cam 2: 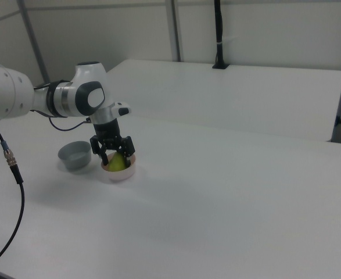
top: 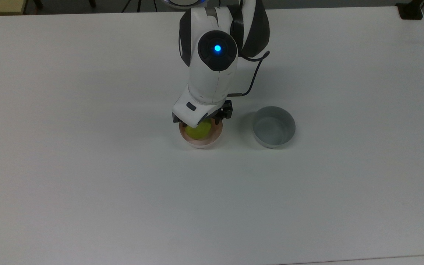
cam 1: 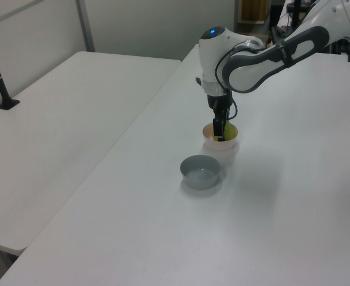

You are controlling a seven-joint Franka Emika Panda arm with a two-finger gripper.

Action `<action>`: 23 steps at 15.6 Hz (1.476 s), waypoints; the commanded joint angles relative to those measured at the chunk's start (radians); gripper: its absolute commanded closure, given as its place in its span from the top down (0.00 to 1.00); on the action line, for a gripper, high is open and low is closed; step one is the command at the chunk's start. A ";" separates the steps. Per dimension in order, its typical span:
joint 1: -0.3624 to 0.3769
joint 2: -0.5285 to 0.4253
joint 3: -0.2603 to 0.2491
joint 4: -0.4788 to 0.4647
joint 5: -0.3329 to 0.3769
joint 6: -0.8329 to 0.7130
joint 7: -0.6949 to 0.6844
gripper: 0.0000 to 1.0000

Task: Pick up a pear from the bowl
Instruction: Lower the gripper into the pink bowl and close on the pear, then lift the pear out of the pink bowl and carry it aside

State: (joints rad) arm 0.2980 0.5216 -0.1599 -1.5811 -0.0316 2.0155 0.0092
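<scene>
The yellow-green pear (top: 199, 131) sits in the pale pink bowl (top: 202, 144) near the middle of the white table. My gripper (top: 201, 125) has come down over the bowl, and the arm's white wrist covers the pear's top and the bowl's far rim in the top view. In the right view the gripper (cam 2: 117, 158) is open, with one dark finger on each side of the pear (cam 2: 118, 165) inside the bowl (cam 2: 124, 174). The left view has the fingers (cam 1: 218, 132) down at the pear (cam 1: 229, 131) in the bowl (cam 1: 222, 145).
A grey bowl (top: 274, 127) of like size stands empty to the top view's right of the pink one, about a bowl's width away. A second white table (cam 1: 73, 107) adjoins this one, with a black post (cam 2: 218, 35) on it. The arm's cable (cam 2: 10, 174) hangs at the right view's left.
</scene>
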 commanded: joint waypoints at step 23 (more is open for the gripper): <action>-0.285 -0.359 0.045 -0.089 -0.007 -0.247 -0.187 0.33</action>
State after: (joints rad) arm 0.0825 0.2270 -0.1402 -1.5942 -0.0359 1.7896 -0.1113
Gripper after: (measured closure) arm 0.251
